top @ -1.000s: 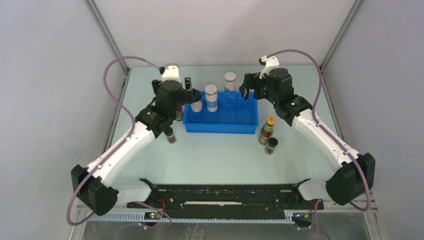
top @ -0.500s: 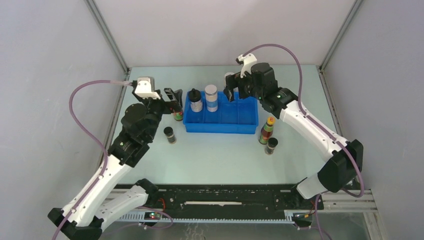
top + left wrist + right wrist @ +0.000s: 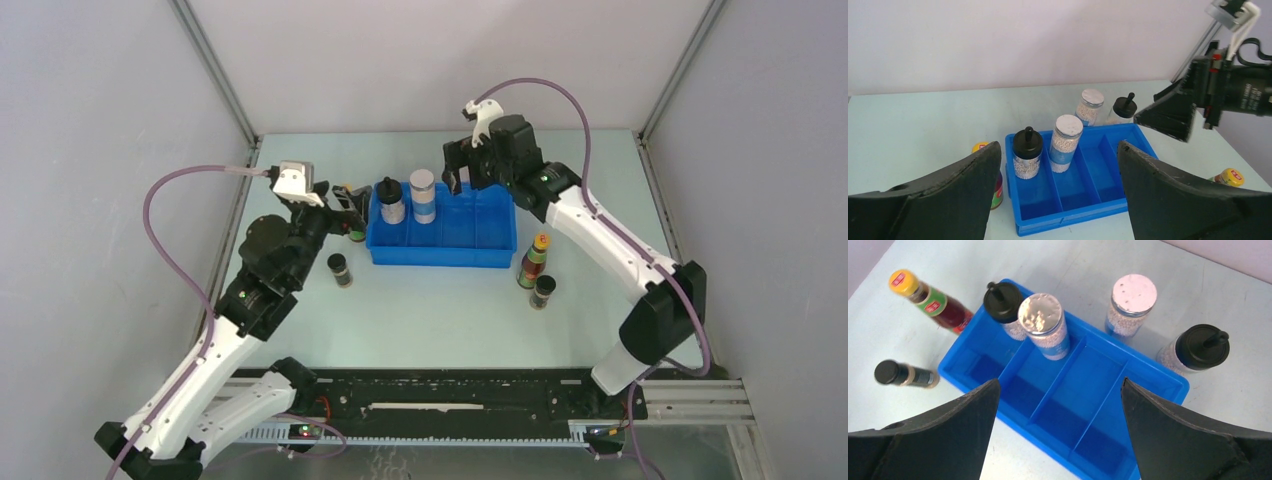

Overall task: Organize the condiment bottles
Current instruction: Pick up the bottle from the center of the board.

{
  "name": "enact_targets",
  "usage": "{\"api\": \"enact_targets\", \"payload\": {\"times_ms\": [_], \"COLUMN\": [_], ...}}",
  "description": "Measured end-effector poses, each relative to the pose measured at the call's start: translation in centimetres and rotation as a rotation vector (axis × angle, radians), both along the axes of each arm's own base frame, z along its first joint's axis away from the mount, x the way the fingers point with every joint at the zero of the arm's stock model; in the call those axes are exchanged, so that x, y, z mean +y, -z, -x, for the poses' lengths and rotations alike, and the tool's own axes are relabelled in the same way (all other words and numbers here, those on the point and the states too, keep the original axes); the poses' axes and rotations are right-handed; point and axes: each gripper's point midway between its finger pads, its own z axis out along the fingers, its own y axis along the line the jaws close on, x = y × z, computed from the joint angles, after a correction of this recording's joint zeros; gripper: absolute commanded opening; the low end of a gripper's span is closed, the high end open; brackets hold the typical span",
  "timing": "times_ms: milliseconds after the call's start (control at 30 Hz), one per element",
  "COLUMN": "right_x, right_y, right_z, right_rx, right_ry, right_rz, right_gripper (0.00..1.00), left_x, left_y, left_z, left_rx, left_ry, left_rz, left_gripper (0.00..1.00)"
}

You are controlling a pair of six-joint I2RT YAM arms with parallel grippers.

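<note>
Top external view, nearest first: on the pale table [image 3: 430,320], toward its right side, a short dark bottle [image 3: 543,291] with a black lid stands just in front of a slim orange-capped bottle [image 3: 533,258], the two almost touching. Over to the left, a second short dark bottle [image 3: 341,270] stands alone near the front left corner of the blue tray [image 3: 440,258].

Just beside the tray's left end stands a second slim bottle [image 3: 357,233], red and green on its label, partly hidden under the left gripper [image 3: 347,203]. That gripper hangs there with its fingers spread, grasping nothing.

Inside the tray, a black knob-capped bottle [image 3: 392,202] stands upright in the left-end compartment, toward its far wall. A clear white-lidded bottle [image 3: 423,196] with a blue label stands in the next compartment, close beside it.

Farther back, the right gripper [image 3: 465,178] hovers over the tray's far rim, fingers wide apart and released. From above it covers what lies behind the tray. The wrist views show a second white-lidded bottle [image 3: 1132,305] and a second knob-capped bottle [image 3: 1198,349] upright on the table just beyond the tray's far wall, near each other but apart.
</note>
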Motion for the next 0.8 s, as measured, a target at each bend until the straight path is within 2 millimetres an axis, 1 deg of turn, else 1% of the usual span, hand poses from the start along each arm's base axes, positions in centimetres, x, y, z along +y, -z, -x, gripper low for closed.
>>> {"api": "enact_targets", "payload": {"times_ms": [100,133,167,400,567,733,800], "right_x": [-0.1,-0.2,-0.1,-0.2,-0.3,-1.7,-2.6], "right_y": [0.3,0.6,0.9,2.4,1.7,1.7,1.8], "right_z": [-1.7,-2.4,-2.7,-3.3,-4.2,-5.1,-5.7], "right_rx": [0.017,0.025,0.034,0.072,0.057,0.058,0.062], "right_ry": [0.031,0.045,0.049,0.059,0.074,0.117,0.157], "right_rz": [0.0,0.001,0.004,0.028,0.026,0.024,0.023], "right_gripper": [1.0,1.0,1.0,1.0,1.0,1.0,1.0], "left_x": [0.1,0.1,0.1,0.1,0.5,0.7,0.8], "left_y": [-0.2,-0.2,-0.1,-0.4,-0.8,-0.5,-0.2], "left_z": [0.0,0.0,-0.1,-0.4,-0.3,-0.2,-0.3], "left_rx": [-0.01,-0.012,-0.013,-0.025,-0.045,-0.045,-0.041], "left_ry": [-0.005,-0.007,-0.008,-0.016,-0.035,-0.043,-0.047], "left_rz": [0.007,0.008,0.009,0.016,0.031,0.031,0.029], "left_gripper": [0.89,0.89,0.89,0.89,0.89,0.89,0.89]}}
